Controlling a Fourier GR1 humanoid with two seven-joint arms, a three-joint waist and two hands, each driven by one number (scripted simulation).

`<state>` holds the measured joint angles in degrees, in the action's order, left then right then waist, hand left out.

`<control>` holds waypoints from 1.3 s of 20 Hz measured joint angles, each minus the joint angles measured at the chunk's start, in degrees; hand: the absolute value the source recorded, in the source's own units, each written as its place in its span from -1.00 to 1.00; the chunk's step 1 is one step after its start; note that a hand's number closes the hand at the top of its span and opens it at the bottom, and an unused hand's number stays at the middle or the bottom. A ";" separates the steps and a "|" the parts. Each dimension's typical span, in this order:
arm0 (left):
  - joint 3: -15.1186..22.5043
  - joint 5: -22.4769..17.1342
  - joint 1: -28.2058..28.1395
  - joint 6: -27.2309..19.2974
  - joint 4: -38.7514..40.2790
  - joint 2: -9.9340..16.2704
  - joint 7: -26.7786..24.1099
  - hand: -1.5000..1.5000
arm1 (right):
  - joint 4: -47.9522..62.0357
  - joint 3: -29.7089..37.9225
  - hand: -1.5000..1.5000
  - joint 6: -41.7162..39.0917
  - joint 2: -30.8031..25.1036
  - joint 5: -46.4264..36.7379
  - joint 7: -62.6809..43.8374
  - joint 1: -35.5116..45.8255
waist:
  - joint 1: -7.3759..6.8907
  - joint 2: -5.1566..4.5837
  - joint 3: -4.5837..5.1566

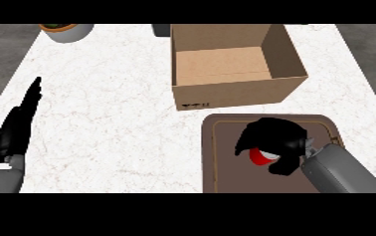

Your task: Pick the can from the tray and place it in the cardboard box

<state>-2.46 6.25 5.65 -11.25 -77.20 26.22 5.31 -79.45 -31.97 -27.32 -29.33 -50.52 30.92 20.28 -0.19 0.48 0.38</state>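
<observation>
Head view: right hand (pixel 273 139) grips can (pixel 260 156) mid-tray (pixel 217 155).

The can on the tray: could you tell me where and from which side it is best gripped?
Around its sides, from above. The can sits low inside the tray; the right robot hand is already curled over it.

Right hand (pixel 273 139) curled over a red can (pixel 258 156) at about four o'clock, fingers wrapped round it and hiding most of it, only a red patch showing. Beneath, a brown tray (pixel 220 130) on the white marble counter (pixel 103 110). Just above the tray, toward one o'clock, an open cardboard box (pixel 242 91). Left hand (pixel 23 115) at nine o'clock, fingers straight, resting by the edge. At eleven o'clock, a grey plant pot (pixel 67 32).
</observation>
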 measured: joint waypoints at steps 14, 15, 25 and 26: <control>-3.19 1.09 -0.71 0.60 2.40 -0.77 -1.27 0.00 | 2.53 15.80 1.00 14.75 7.81 -3.22 -14.01 -5.40 | 3.06 0.46 -0.17; -3.61 1.05 -1.22 0.33 2.46 -0.60 -1.25 0.00 | 3.27 18.85 1.00 15.95 7.90 -2.93 -17.91 -6.68 | 4.18 0.64 -0.16; -4.54 0.55 -3.44 0.72 1.44 -0.13 -1.83 0.00 | -9.96 30.86 1.00 29.57 13.54 -13.56 -54.68 -13.48 | 4.44 0.83 -0.12; -4.45 0.63 -3.17 0.90 1.71 -0.11 -2.08 0.00 | -13.26 30.26 1.00 29.70 13.94 -15.37 -57.04 -13.60 | 4.11 0.72 -0.12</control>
<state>-6.91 6.88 2.48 -10.35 -75.50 26.11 3.23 -92.71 -1.70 2.38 -15.38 -65.89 -26.12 6.68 3.92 1.20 0.26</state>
